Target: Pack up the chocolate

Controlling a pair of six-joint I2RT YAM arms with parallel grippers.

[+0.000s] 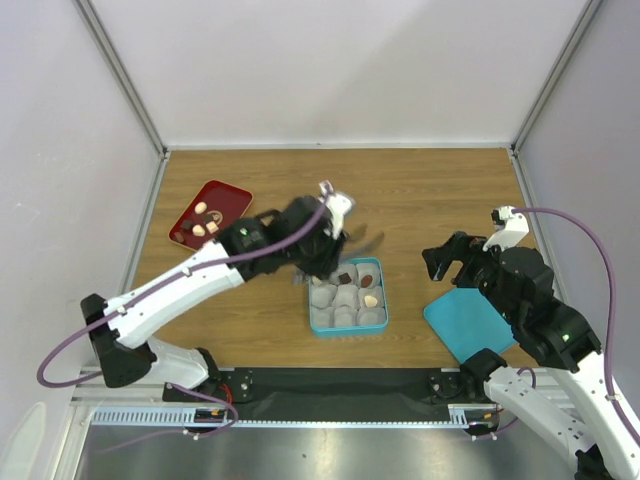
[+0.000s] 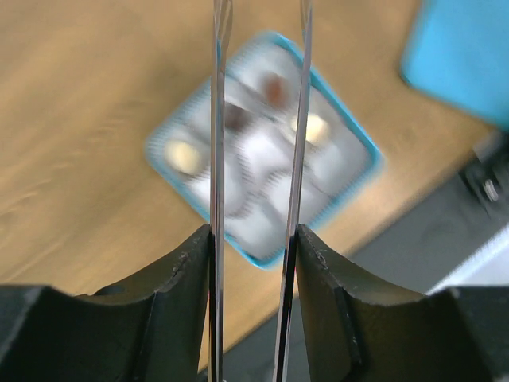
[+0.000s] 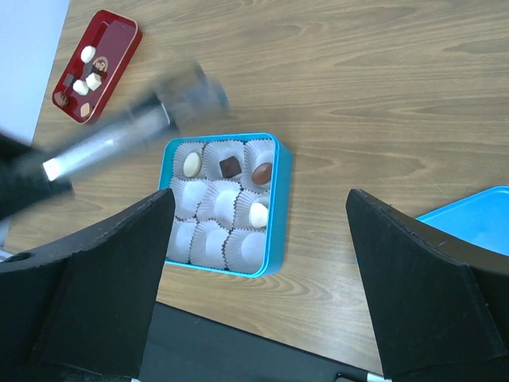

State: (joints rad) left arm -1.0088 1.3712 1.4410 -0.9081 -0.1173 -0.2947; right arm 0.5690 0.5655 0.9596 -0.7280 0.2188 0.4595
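Chocolates (image 3: pixel 230 166) sit in crinkled paper cups (image 3: pixel 213 241) inside square box (image 3: pixel 280 208).

Bright even light; left wrist view defocused; soft shadows.

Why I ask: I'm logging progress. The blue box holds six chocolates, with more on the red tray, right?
Not six: the blue box holds four chocolates, as the right wrist view shows. More do lie on the red tray.
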